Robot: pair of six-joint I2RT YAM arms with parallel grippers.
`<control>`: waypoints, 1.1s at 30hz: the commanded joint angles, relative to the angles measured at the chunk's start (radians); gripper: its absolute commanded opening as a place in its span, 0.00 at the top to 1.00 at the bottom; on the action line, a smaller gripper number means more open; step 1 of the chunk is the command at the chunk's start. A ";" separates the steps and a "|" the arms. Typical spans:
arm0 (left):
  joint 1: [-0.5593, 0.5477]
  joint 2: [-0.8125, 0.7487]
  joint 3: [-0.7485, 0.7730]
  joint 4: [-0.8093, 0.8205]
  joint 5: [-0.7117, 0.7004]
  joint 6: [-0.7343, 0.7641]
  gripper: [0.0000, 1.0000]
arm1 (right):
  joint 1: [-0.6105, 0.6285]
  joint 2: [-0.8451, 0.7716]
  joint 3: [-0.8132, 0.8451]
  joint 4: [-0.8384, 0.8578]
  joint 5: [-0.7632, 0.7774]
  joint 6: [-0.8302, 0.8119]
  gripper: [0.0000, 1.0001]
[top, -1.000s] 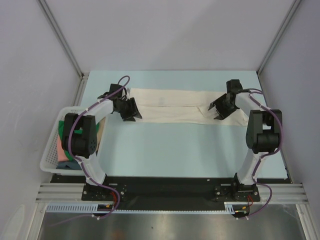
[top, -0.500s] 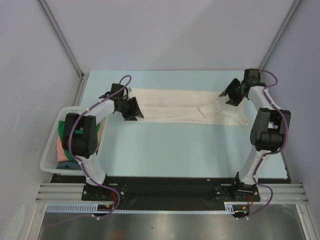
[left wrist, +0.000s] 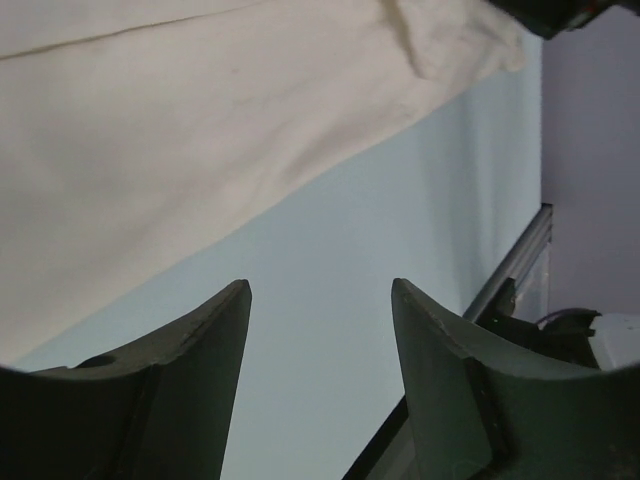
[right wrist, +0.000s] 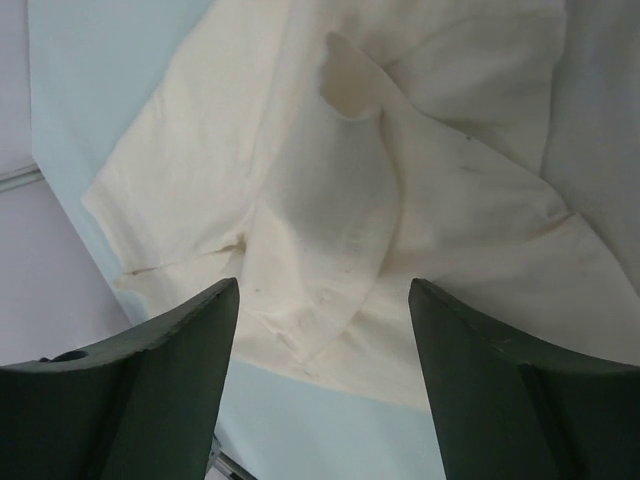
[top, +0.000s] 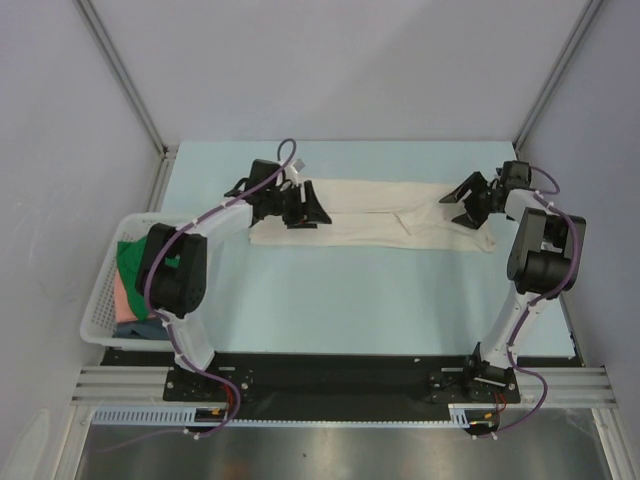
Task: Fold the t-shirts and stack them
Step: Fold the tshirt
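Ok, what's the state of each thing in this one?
cream t-shirt: folded into a long strip, flat on the table, right end rumpled, not gripped.
left gripper: open, holding nothing.
right gripper: open, holding nothing.
basket: at the table's left side, holding shirts.
green t-shirt: bunched in the basket, unfolded.
pink t-shirt: bunched in the basket, unfolded.
dark blue t-shirt: in the basket, mostly hidden.

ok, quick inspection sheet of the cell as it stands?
Surface: pale blue table, no stains seen.
Job's things: cream t-shirt folded into a long strip along the far side, right end rumpled; green t-shirt and pink t-shirt in the white basket at the left edge.
Clutter: nothing seen.
Grippers: left gripper open at the strip's left end; right gripper open above its right end; neither holds cloth.
Cables: purple cables looped along both arms.
Surroundings: grey walls on three sides.
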 commanded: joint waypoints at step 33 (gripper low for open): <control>-0.432 0.623 0.557 0.430 -0.327 -0.530 0.49 | -0.026 0.088 -0.096 0.259 -0.144 0.085 0.36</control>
